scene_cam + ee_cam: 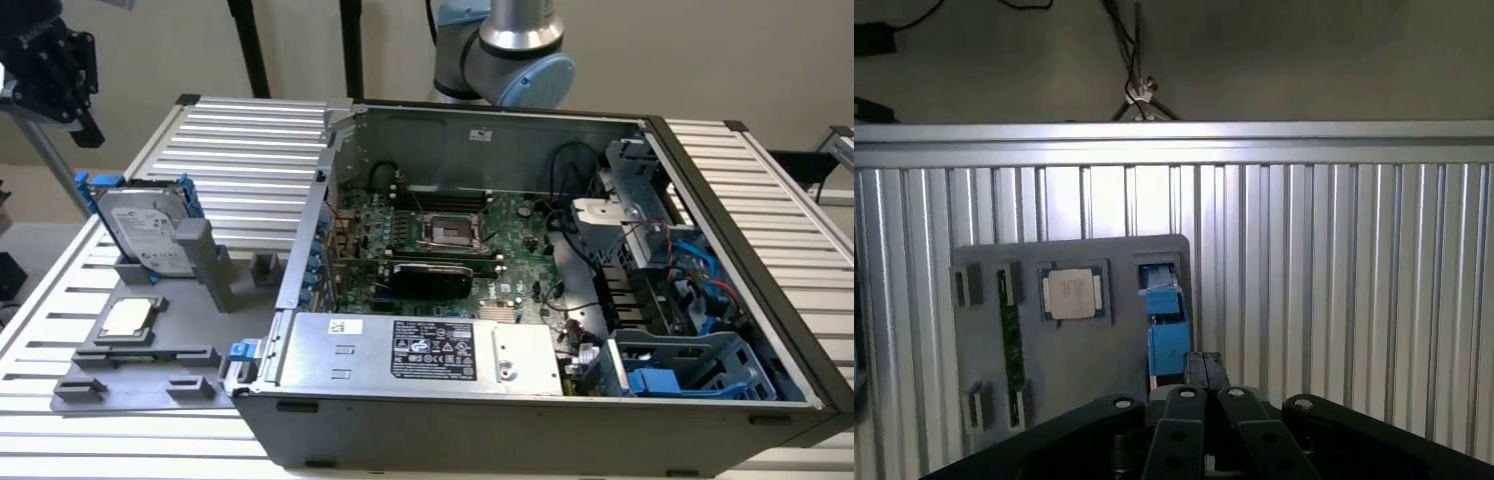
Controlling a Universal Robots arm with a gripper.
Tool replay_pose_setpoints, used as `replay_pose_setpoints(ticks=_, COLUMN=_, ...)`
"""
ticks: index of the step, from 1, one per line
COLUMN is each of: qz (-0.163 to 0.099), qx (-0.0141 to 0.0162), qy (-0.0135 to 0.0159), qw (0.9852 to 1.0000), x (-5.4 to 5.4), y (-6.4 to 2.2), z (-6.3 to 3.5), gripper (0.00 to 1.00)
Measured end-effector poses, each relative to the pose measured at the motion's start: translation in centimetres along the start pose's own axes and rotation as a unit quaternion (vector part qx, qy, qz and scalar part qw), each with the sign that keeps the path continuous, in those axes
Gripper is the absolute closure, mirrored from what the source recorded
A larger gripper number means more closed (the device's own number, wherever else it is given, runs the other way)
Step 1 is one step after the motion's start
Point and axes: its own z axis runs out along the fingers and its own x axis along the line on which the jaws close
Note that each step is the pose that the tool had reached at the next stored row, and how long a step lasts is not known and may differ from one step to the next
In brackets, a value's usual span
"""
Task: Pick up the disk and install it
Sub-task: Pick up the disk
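Wrist view: gripper (1203, 360) looks down with its two black fingers pressed together, nothing between them. It hangs over the grey fixture plate (1084, 380) on the slatted aluminium table (1334, 300). The disk (1166, 325) stands on edge in a slot of that plate, just beside the square silver chip (1072, 293), and the gripper is above it, apart, not touching. In the exterior view the plate lies at the exterior view's left of the open computer case (481, 125). Judgement: pick-up step, approach only; the drive is untouched in its slot and nothing is installed yet. A grasp would call for the jaws to part and line up across the drive's thin upper edge, then a straight lift clear of the slot. Hard to read: from the wrist the drive shows edge-on, mostly blue carrier frame, label out of sight. From outside, a grey post (200, 255) covers its lower corner. Which bay takes it is unclear; a blue-grey drive cage (687, 365) sits in the case's near corner, its inside in shadow.
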Motion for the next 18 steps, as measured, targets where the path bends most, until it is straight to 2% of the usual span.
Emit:
replay_pose_setpoints(ticks=2, qz=-0.014, qx=-0.0038, qy=0.0002, qw=0.9999, x=0.0, y=0.00, z=0.06, gripper=0.89)
replay_pose_setpoints(ticks=4, qz=-0.020, qx=-0.0056, qy=0.0006, qw=0.9998, x=0.1, y=0.00, z=0.06, gripper=0.89)
replay_pose_setpoints(ticks=15, qz=-0.030, qx=-0.0065, qy=0.0004, qw=0.9995, x=1.5, y=-0.25, z=0.13, gripper=0.89)
replay_pose_setpoints(ticks=17, qz=-0.032, qx=-0.0066, qy=0.0005, qw=0.9995, x=1.6, y=-0.40, z=0.16, gripper=0.88)
replay_pose_setpoints(ticks=18, qz=-0.034, qx=-0.0066, qy=0.0004, qw=0.9994, x=1.6, y=-0.47, z=0.20, gripper=0.82)
